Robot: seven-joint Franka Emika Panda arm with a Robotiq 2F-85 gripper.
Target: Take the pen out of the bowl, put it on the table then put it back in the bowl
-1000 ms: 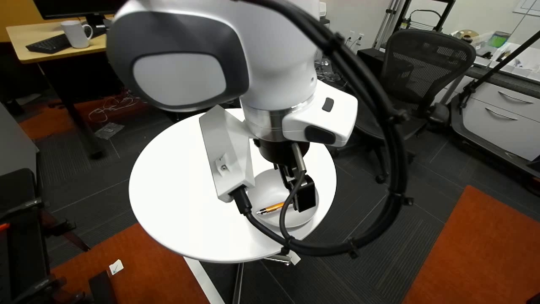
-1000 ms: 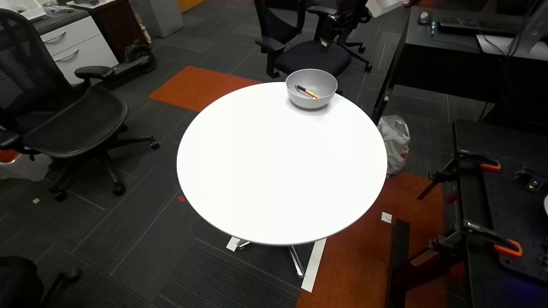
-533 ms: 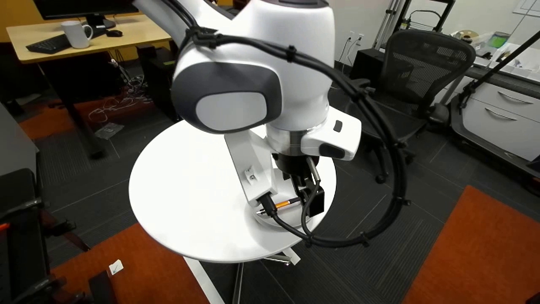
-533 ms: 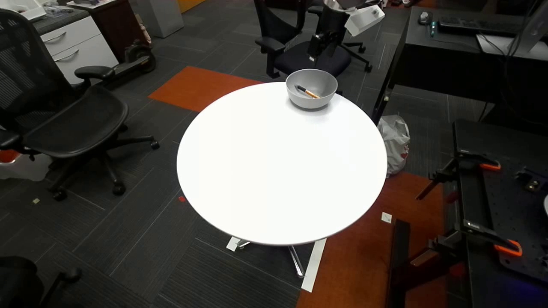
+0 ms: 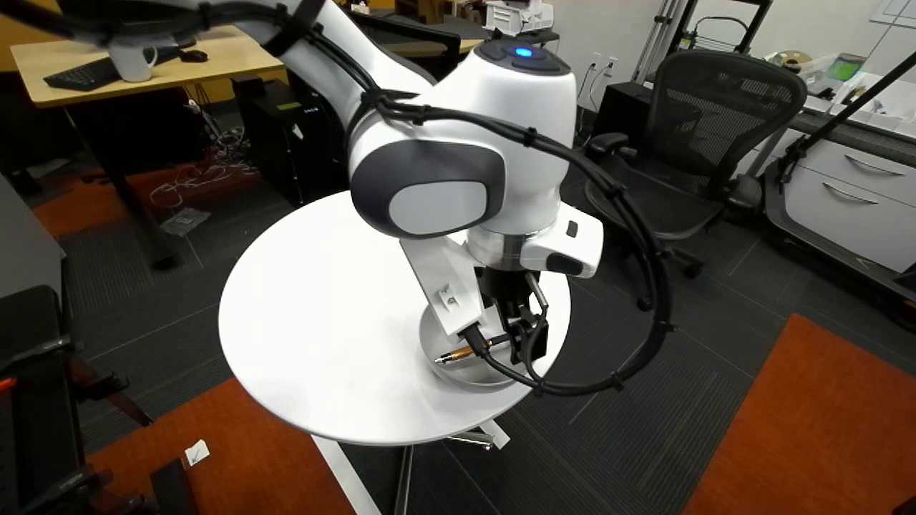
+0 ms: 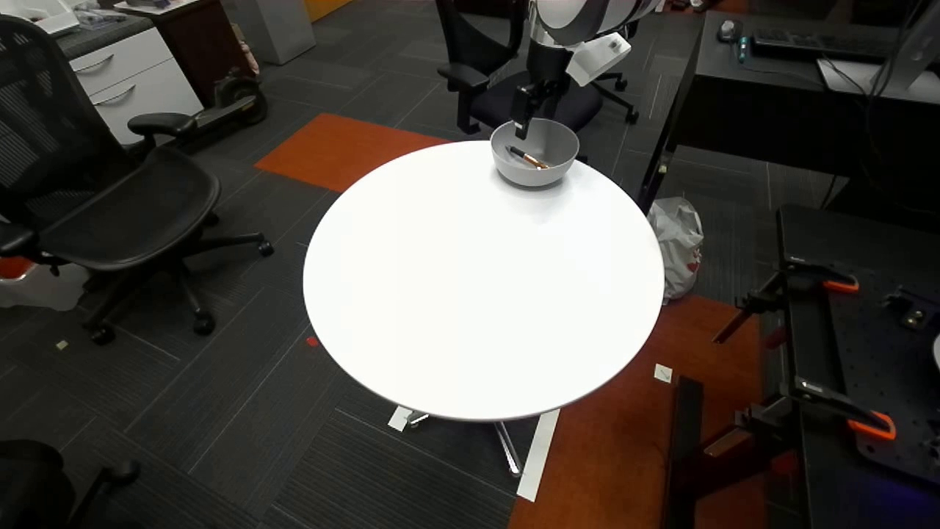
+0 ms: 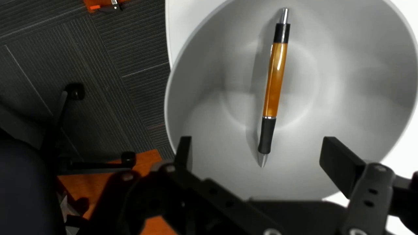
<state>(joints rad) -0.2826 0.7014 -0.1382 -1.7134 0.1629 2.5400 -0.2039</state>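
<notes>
A slender orange-and-black pen [image 7: 276, 80] lies inside a round, light-grey bowl [image 7: 202, 130] near the edge of a circular white tabletop [image 6: 481, 294]. Black fingers [image 7: 339, 161] stand parted over the bowl.

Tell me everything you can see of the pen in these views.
The pen is slim, with a glossy orange barrel, seemingly plastic. One end has a black collar and a silvery push button; at the other, past a thin silvery ring, a black grip ends in a silvery conical tip. It lies inside the bowl, across its floor, tip end toward the hand in the wrist view. The hand is open, not touching it; exactly where the pen meets the bowl is unclear.
</notes>
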